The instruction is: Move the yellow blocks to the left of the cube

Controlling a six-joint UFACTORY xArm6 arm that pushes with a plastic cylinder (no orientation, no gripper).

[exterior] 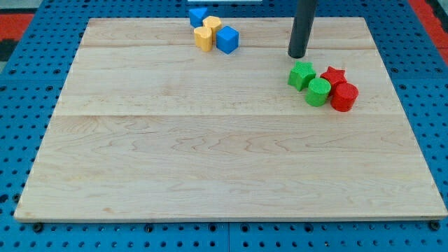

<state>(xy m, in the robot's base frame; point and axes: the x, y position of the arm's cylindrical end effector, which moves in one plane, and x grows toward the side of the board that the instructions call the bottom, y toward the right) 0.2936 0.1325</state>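
Two yellow blocks (207, 33) are seen near the view's top edge of the wooden board (210, 161), well apart from my tip (297, 55) and toward the view's left of it. One yellow block sits in front, the other just behind and slightly to the view's right; their exact shapes are hard to make out. They are touching each other, and the blue cube (227, 39) is pressed against them on the side facing my tip. Another blue block (197, 16) lies just behind the pair, farther from my tip.

Each yellow block is judged to be small, light, stiff and smooth, so it is expected to slide easily on the board and to twist if struck off-centre. No hold can be taken; a push is best placed squarely on a flat side, low down.

No fingers are fitted: the rod ends bare and nothing is held or touched by it.

Just below my tip, toward the view's bottom, a green star (302, 75), a green cylinder (318, 92), a red star (333, 75) and a red cylinder (344, 96) are clustered.
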